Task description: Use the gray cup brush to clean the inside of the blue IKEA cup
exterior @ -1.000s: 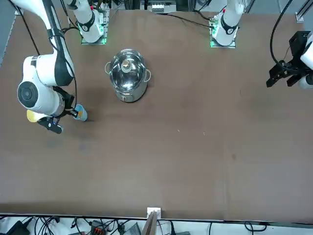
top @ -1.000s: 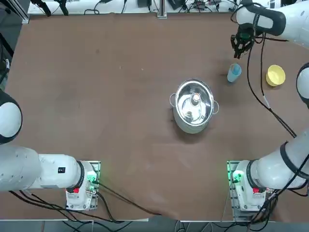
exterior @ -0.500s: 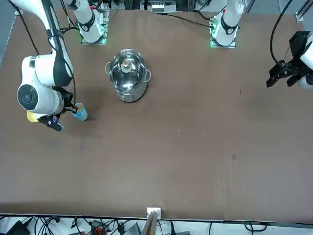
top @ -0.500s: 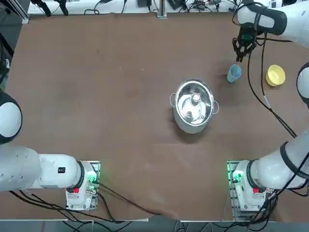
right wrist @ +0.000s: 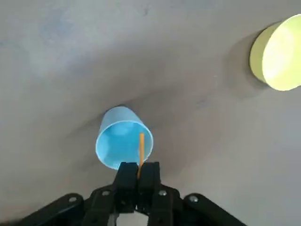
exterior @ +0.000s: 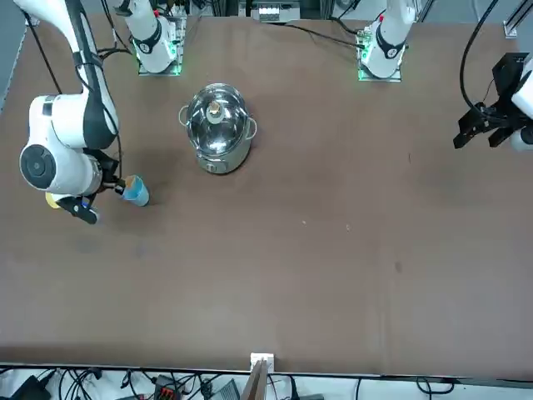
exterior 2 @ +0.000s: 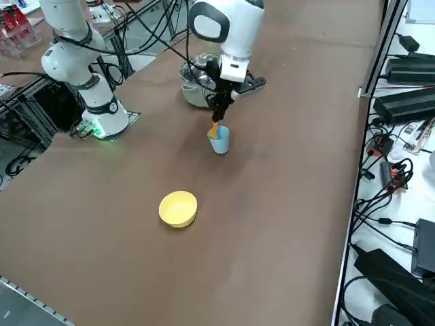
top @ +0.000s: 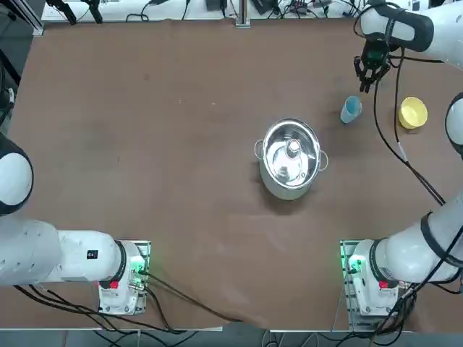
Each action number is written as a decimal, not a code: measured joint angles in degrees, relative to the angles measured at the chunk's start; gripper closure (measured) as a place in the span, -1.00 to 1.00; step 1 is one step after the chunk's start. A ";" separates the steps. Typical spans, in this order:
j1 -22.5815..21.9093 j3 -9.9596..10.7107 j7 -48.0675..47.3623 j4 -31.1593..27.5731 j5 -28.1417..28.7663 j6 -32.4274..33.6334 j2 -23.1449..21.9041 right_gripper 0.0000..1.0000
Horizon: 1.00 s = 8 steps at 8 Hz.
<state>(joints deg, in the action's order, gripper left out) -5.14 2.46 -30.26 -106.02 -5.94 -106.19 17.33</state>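
- The right gripper [right wrist: 138, 175] is squeezed tight on the thin orange handle of the gray cup brush [right wrist: 140, 150]. The stick pokes down from between the two fingers.
- A second ago the gripper was right over the blue IKEA cup [top: 351, 109] in the top view. Now it has slid a little to the right and toward the far edge of the table, but it is still over the cup.
- The cup has stayed in the same spot. It stands upright on the table [top: 181, 144], on the far right part of it.
- In the wrist view the end of the brush points into the open mouth of the cup, close to its rim. I cannot tell if the tip touches the inside.
- I think the brush is being moved about at the cup, so the cleaning seems to be going on. It does not look finished, since the brush is near the rim and not deep inside.
- Counting things: one blue cup.
- One yellow cup [top: 412, 113], to the right of the blue one and apart from it.
- One shiny steel pot [top: 291, 157] near the middle of the table, with a small round knob on its lid.
- One brush, held by the gripper.
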 joint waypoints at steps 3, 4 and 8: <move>0.00 0.00 -1.62 1.77 -0.24 -0.10 1.58 0.95; -0.07 -0.08 -2.40 3.05 -0.24 -0.11 2.40 0.95; -2.40 -0.91 -6.27 6.37 -0.24 -0.12 4.87 0.95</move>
<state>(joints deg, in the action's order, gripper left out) -7.54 1.55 -36.53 -99.65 -6.17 -106.31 22.20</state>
